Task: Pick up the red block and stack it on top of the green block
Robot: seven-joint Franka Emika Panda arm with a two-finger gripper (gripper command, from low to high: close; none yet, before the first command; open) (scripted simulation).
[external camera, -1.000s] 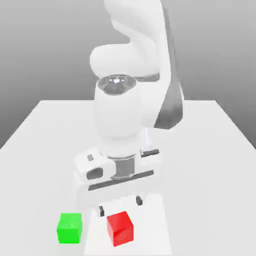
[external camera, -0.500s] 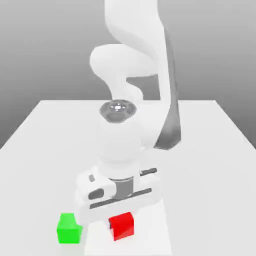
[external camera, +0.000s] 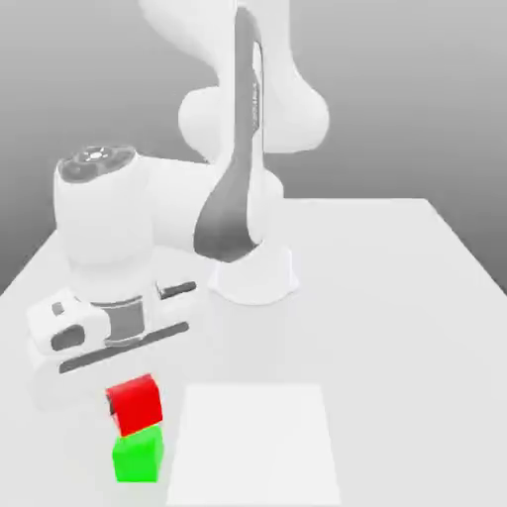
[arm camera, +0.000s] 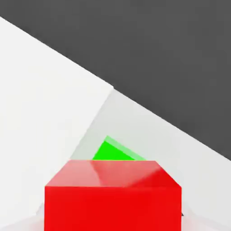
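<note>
Mostly hidden, the fingers are closed on the red block, partly covering the green block.

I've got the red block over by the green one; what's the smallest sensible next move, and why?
Probably turn the gripper slightly to square the blocks before lowering. The red block is in its grip, appearing above the green block in the exterior view, but the hand view shows the green block's edges running at a slant to the red one's.
</note>
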